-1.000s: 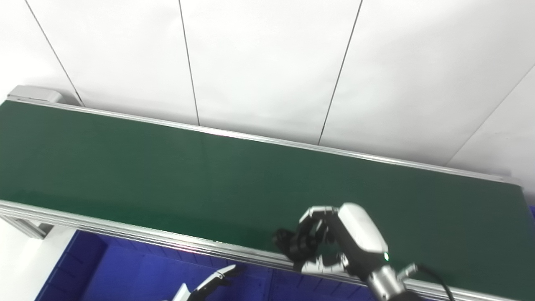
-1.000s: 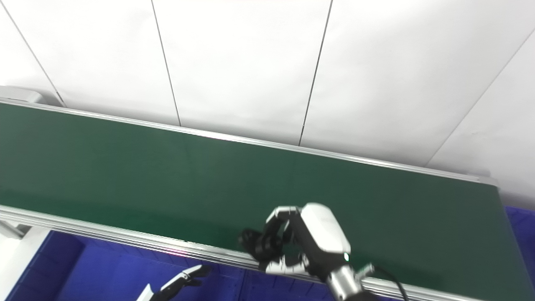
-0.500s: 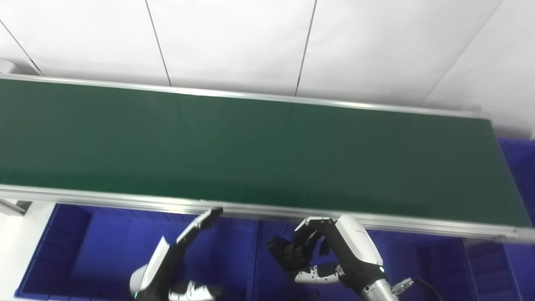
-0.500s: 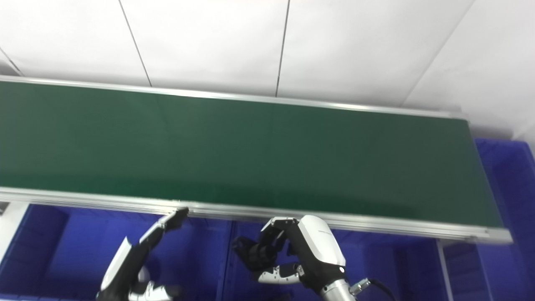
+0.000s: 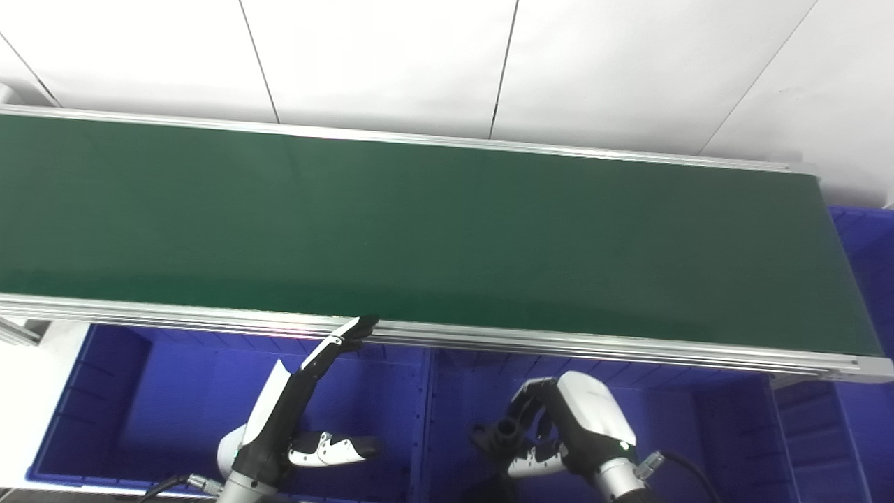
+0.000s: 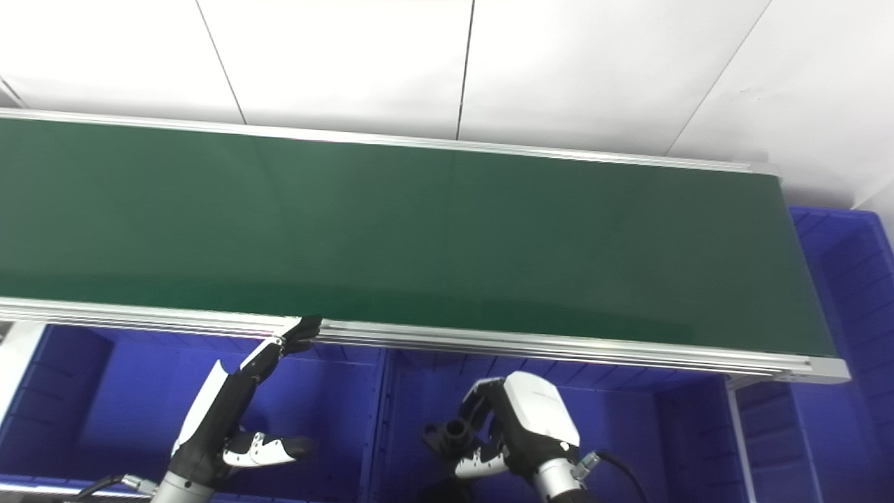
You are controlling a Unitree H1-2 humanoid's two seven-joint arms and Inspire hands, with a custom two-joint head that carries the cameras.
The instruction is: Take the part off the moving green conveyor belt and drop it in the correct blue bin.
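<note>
- the right hand hung at about 5 o'clock in the view, below the near rail of the belt and over the middle blue bin.
- its fingers were curled round a small black part, which stuck out at the hand's 9 o'clock side; the thumb sat under the part.
- the part looked like a dark fitting with a round opening on top; its finer shape was too small to tell.
- the part was off the belt, held above the bin floor rather than lying in it.
- the left hand was at about 7 o'clock, over the left blue bin, with its fingers stretched straight toward 1 o'clock and the thumb pointing toward 3 o'clock, well apart from them, holding nothing.
- the tips of the left fingers reached the near rail of the belt; i could not tell whether they touched it.
- the green belt ran from 9 o'clock to 3 o'clock across the middle of the view, with silver rails along both long edges.
- a divider wall stood between the left bin and the middle bin, between the two hands.
- another blue bin sat at 3 o'clock, beyond the right end of the belt.
- a white panelled wall filled the 12 o'clock side behind the belt.
</note>
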